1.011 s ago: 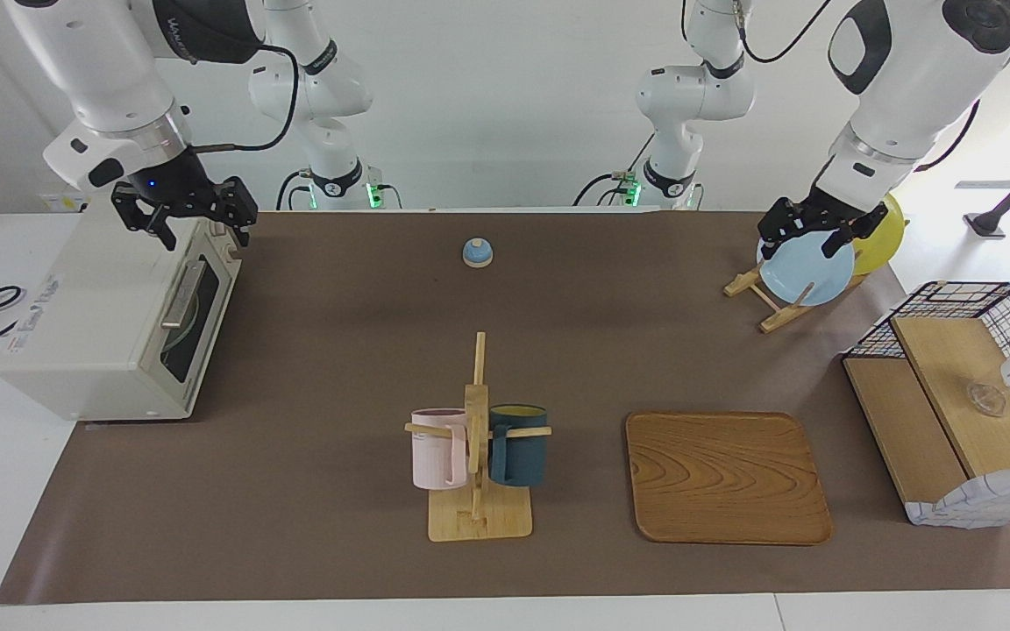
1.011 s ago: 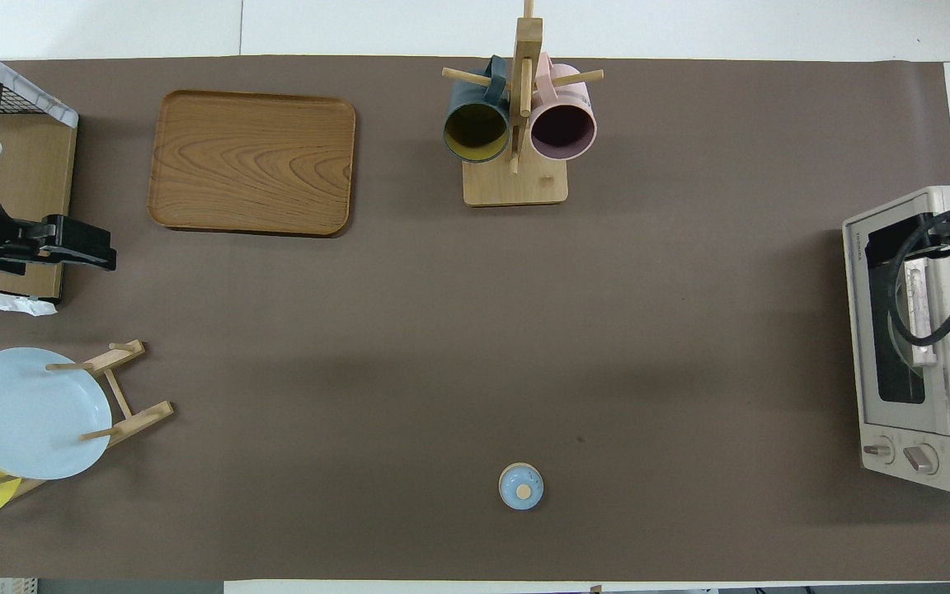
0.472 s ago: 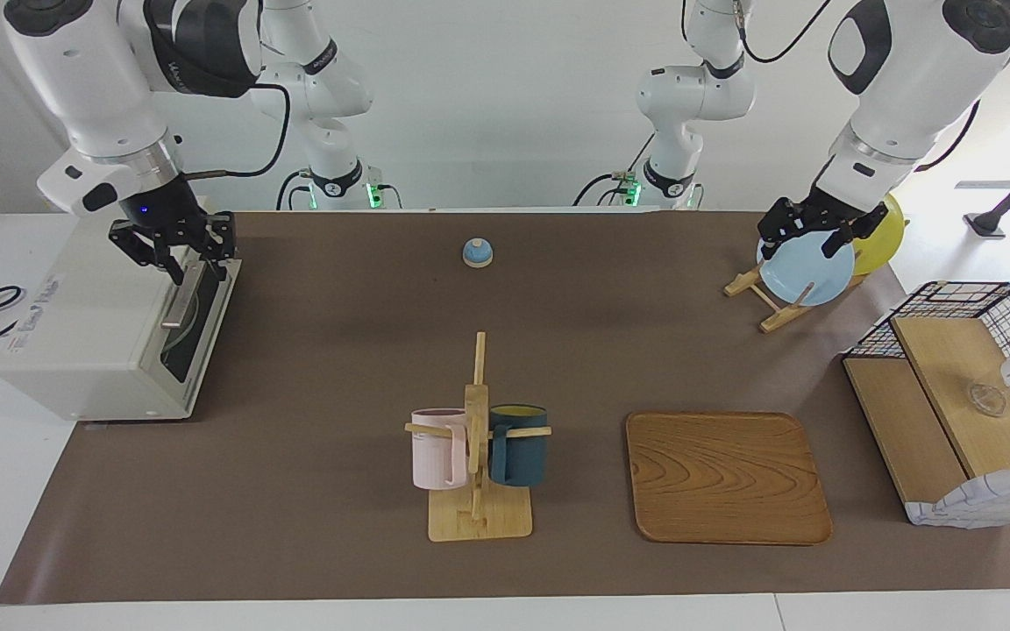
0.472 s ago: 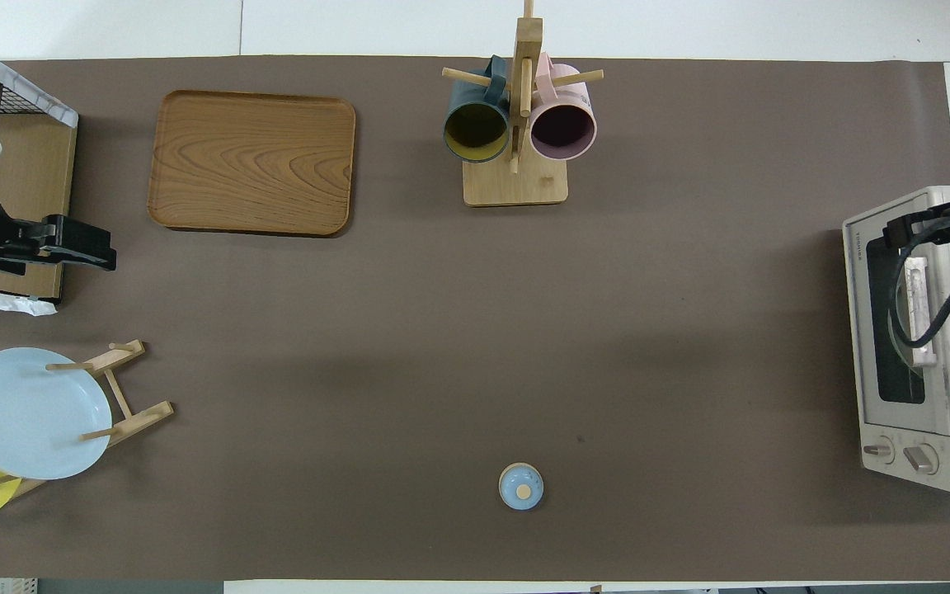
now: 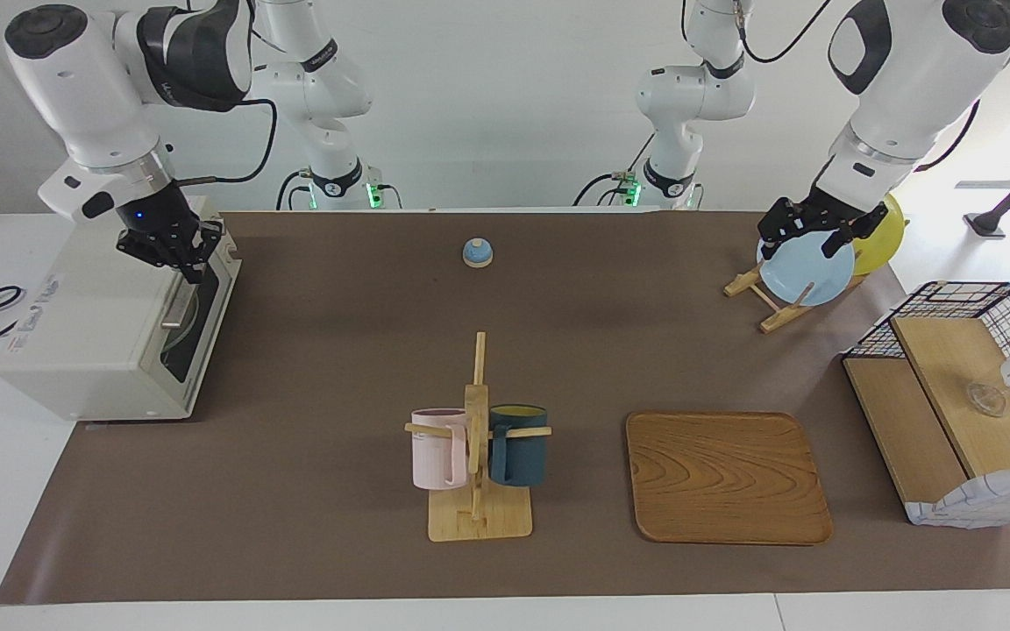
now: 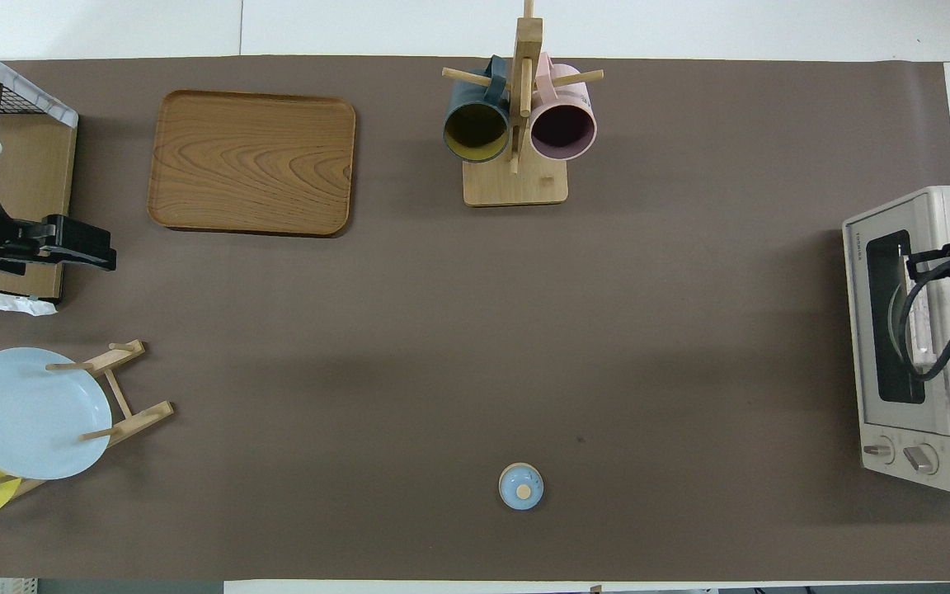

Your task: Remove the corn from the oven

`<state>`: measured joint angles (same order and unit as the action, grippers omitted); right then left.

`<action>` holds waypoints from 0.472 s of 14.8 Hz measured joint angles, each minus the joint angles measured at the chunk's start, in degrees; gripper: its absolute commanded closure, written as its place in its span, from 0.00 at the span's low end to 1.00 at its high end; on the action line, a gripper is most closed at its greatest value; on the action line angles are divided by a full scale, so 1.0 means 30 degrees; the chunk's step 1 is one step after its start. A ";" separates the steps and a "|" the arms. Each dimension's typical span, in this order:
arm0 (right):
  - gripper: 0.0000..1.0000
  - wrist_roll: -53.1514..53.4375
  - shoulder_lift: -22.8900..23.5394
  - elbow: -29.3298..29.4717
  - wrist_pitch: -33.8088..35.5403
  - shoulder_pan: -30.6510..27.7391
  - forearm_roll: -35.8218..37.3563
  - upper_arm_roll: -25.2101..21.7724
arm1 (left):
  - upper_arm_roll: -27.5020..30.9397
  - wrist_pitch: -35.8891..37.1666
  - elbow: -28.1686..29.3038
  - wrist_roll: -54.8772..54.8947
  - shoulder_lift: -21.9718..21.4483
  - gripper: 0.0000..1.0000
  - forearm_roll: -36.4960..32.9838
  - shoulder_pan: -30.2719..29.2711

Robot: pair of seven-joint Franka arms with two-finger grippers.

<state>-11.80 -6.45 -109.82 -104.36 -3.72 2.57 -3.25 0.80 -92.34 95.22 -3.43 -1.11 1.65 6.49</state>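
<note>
Cream-white oven (image 5: pixel 106 329) is sitting at right arm's end of tabletop (image 5: pixel 338 350), door shut; corn not visible. Right gripper (image 5: pixel 174 254) is hovering over door's handle (image 5: pixel 177 304), finger gap can't tell. Left gripper (image 5: pixel 812 230) is waiting near blue plate (image 5: pixel 807 272), fingers apart, nothing held.

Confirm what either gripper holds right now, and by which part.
Nothing visibly held. The right gripper is at the cream-white toaster oven's metal bar handle; grip unclear. The left gripper waits near the pale blue plate.
</note>
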 measured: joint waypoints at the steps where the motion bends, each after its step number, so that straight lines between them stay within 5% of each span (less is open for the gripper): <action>1: 1.00 0.0433 -0.0048 -0.0266 -0.0066 -0.0158 0.0000 -0.0002 | 0.0000 0.0000 0.0000 0.0000 0.0000 0.00 0.0000 0.0000; 7: 1.00 0.1233 0.0359 -0.1143 -0.1406 -0.1061 0.0000 -0.0051 | 0.0000 0.0000 0.0000 0.0000 0.0000 0.00 0.0000 0.0000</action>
<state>-8.11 -5.37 -113.25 -108.58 -6.90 2.57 -3.40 0.80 -92.34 95.22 -3.43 -1.11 1.65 6.49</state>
